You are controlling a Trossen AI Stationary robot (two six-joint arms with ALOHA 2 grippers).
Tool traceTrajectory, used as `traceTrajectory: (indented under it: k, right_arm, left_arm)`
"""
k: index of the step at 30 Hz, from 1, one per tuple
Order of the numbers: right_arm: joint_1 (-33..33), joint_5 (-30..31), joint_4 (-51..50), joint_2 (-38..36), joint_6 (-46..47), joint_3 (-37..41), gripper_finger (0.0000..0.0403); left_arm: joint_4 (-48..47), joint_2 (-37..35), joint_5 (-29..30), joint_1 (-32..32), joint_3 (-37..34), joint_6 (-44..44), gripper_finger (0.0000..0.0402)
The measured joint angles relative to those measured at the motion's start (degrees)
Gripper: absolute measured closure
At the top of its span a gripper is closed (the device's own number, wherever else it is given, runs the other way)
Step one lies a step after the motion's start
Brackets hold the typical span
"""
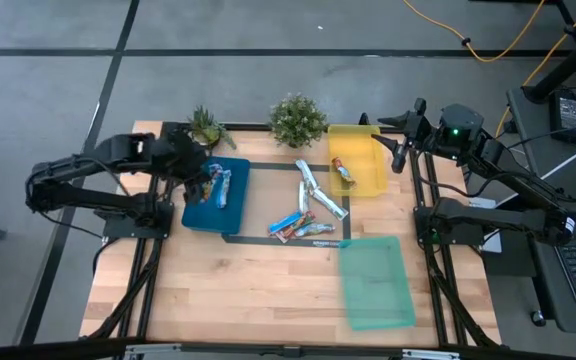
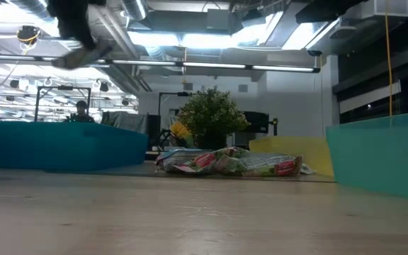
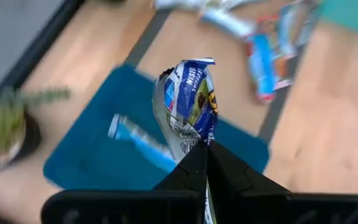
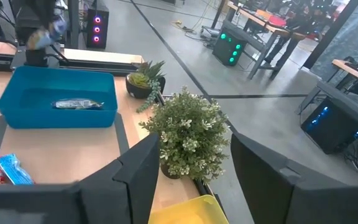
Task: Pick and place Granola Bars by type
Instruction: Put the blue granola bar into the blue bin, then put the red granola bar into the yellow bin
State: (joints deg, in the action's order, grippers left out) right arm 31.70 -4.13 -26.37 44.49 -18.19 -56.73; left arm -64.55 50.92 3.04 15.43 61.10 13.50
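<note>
A blue-wrapped granola bar (image 3: 188,106) is held in the closed jaws of the left gripper (image 3: 207,149) above the blue tray (image 1: 200,213). The right gripper (image 4: 191,162) is parked beside the yellow tray (image 1: 363,182), jaws open.

Surface (image 1: 248,290): pale wood, marked with black tape lines.
Blue tray (image 1: 196,215): left side.
Yellow tray (image 1: 363,150): far right.
Green tray (image 1: 376,285): near right.
Bushy plant (image 1: 297,120): far edge, middle.
Spiky plant (image 1: 206,126): far edge, beside the blue tray.
</note>
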Motion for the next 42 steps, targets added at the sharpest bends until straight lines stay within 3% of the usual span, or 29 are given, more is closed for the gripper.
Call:
traceTrajectory:
  k: [11, 25, 29, 33, 38, 42]
  right_arm:
    - [0.0, 0.0, 0.0, 0.0, -0.1, 0.0, 0.0201]
    - [0.0, 0.0, -0.1, 0.0, -0.1, 0.0, 0.0201]
    - [0.0, 0.0, -0.2, 0.0, -0.1, 0.0, 0.0201]
    - [0.0, 0.0, -0.3, 0.0, -0.1, 0.0, 0.0201]
    - [0.0, 0.0, -0.3, 0.0, -0.1, 0.0, 0.0201]
    - [0.0, 0.0, -0.4, 0.0, -0.2, 0.0, 0.0201]
  left_arm:
    - [1.8, 0.0, 0.4, 7.3, -15.0, 9.3, 0.0400]
    - [12.3, 0.4, -5.2, 11.5, -25.3, 13.2, 0.0396]
    - [12.5, 0.4, -5.2, 12.2, -26.3, 13.8, 0.0382]
    - [13.1, 0.3, -5.7, 12.2, -26.3, 13.8, 0.0342]
    - [17.0, -1.0, -14.6, 11.8, -24.3, 12.6, 0.0282]
    - [26.7, -3.8, -21.8, 10.1, -20.8, 10.9, 0.0268]
